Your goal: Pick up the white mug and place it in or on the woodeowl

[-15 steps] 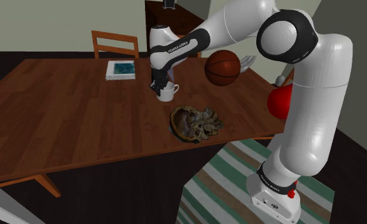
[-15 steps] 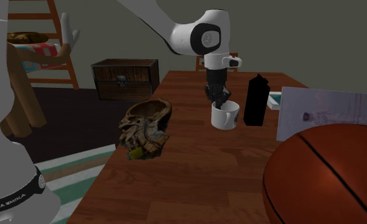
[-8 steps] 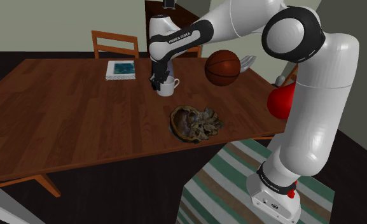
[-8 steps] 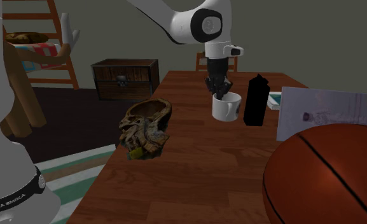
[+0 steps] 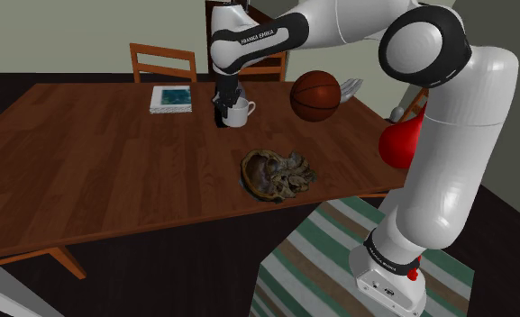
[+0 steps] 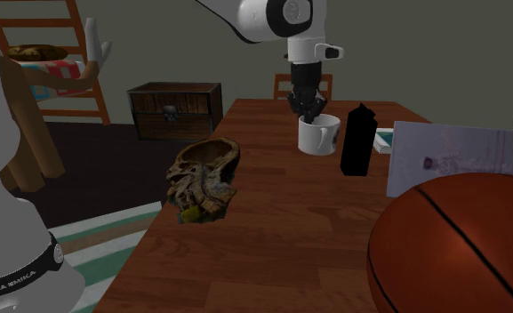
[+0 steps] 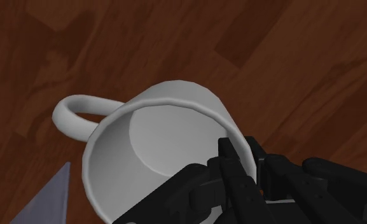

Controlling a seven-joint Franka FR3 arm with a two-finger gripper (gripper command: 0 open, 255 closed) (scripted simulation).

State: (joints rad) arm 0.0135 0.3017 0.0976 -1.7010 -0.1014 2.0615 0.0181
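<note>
The jaws are clamped on the rim wall of the white handled mug, one finger inside the cup and one outside, on the side opposite the handle. The mug hangs upright, mouth up, seemingly just clear of the dark brown wooden surface, toward its far side. The gnarled brown wooden bowl lies nearer than the mug and to the shoulder view's right of it, well apart, by the surface's near edge. The carry should run that way, then down. A tall black bottle stands just beside the mug. An orange-brown basketball and a white-and-teal book rest farther off. A wooden chair stands behind the surface, and a striped green rug covers the floor.
</note>
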